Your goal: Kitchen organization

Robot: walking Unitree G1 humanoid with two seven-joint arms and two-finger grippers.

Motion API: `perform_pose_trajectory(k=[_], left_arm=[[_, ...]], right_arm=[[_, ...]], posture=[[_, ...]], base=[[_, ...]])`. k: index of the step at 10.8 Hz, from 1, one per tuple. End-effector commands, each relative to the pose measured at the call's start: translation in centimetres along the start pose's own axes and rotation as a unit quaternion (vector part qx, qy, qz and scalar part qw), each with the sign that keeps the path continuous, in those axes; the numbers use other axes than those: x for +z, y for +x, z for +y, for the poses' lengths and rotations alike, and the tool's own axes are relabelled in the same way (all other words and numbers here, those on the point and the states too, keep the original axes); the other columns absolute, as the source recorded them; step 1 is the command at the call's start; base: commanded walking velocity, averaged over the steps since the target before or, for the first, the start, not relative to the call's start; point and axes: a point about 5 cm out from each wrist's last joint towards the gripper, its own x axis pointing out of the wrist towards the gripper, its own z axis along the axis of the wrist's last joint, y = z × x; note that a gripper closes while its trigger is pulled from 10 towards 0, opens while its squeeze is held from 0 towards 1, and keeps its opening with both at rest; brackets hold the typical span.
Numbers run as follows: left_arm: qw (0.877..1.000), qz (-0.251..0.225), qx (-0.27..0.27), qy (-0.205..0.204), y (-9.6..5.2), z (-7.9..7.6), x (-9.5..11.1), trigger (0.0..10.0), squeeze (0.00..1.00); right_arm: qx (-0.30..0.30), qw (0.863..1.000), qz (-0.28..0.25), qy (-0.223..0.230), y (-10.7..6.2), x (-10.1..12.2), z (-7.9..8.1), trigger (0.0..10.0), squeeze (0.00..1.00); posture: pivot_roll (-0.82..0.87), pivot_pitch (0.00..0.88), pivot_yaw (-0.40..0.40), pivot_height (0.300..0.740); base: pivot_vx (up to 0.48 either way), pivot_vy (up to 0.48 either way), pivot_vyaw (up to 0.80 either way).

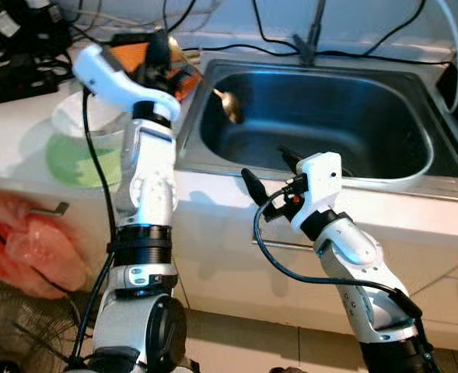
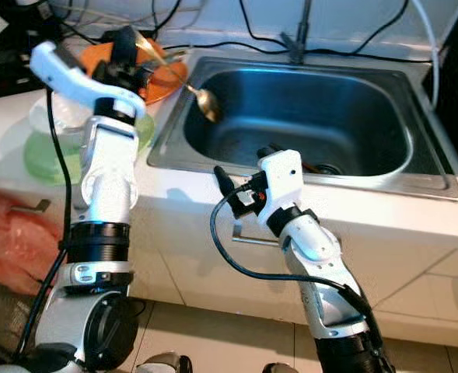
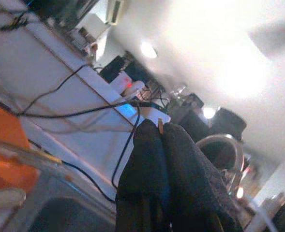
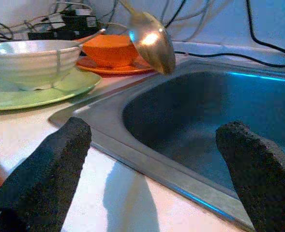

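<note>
You have even, rather soft indoor light in both head views. The white bench (image 1: 26, 116) is bright, almost washed out along the front edge. The sink (image 1: 314, 116) is darker inside, with a cold blue shine along its far rim and a pale glare on the basin floor. The spoon (image 2: 204, 99) catches a small warm highlight.

In the left wrist view you see strong overexposure: the ceiling lamps (image 3: 148, 49) bloom, and the whole picture is hazy and soft. The black fingers (image 3: 152, 174) there are blurred.

In the right wrist view the near fingers (image 4: 45, 169) are out of focus, and a grey shadow (image 4: 127, 193) lies on the bench between them.
</note>
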Motion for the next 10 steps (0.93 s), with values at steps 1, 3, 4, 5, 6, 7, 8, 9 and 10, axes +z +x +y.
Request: perform_pose_trajectory(k=[1,3,4,5,6,7,8,9,10], left_arm=[[0.999,0.009,0.019,-0.046,-0.4,0.5,-0.6,0.0,0.00],[0.991,0.032,0.033,-0.129,-0.8,1.0,-1.9,0.0,0.00],[0.986,0.050,0.035,-0.154,-1.0,1.0,-2.6,0.0,0.00],[0.976,0.068,0.043,-0.204,-1.3,1.2,-3.4,0.0,0.00],[0.961,0.077,0.045,-0.260,-1.5,1.3,-4.1,0.0,0.00],[0.954,0.089,0.040,-0.284,-2.1,1.4,-5.0,0.0,0.00],[0.947,0.099,0.048,-0.300,-2.5,1.6,-5.8,0.0,0.00],[0.944,0.106,0.050,-0.309,-2.7,1.8,-6.2,0.0,0.00],[0.941,0.112,0.049,-0.315,-3.0,1.9,-6.5,0.0,0.00]], right_arm=[[-0.019,1.000,-0.004,0.015,0.2,0.2,-0.6,10.0,0.00],[-0.050,0.994,-0.014,0.100,0.7,0.5,-1.1,10.0,0.00],[-0.064,0.987,-0.020,0.145,1.0,0.6,-1.3,10.0,0.00],[-0.085,0.961,-0.036,0.262,1.6,1.0,-1.8,10.0,0.00],[-0.087,0.941,-0.044,0.324,2.0,1.2,-2.1,10.0,0.00],[-0.084,0.931,-0.051,0.353,2.4,1.5,-2.3,10.0,0.00],[-0.080,0.926,-0.053,0.366,2.7,1.7,-2.3,10.0,0.00],[-0.079,0.921,-0.054,0.378,2.8,1.9,-2.4,10.0,0.00],[-0.071,0.914,-0.057,0.395,2.9,2.2,-2.4,10.0,0.00]], posture=[[0.11,0.045,0.046,0.740],[0.10,0.050,0.047,0.740],[0.10,0.052,0.046,0.740],[0.10,0.057,0.042,0.740],[0.10,0.059,0.041,0.740],[0.10,0.060,0.041,0.740],[0.10,0.061,0.042,0.740],[0.10,0.062,0.043,0.740],[0.09,0.064,0.042,0.740]], base=[[0.000,0.000,0.00],[0.000,0.000,0.00],[0.000,0.000,0.00],[0.000,0.000,0.00],[0.000,0.000,0.00],[0.000,0.000,0.00],[0.000,0.000,0.00],[0.000,0.000,0.00],[0.000,0.000,0.00]])
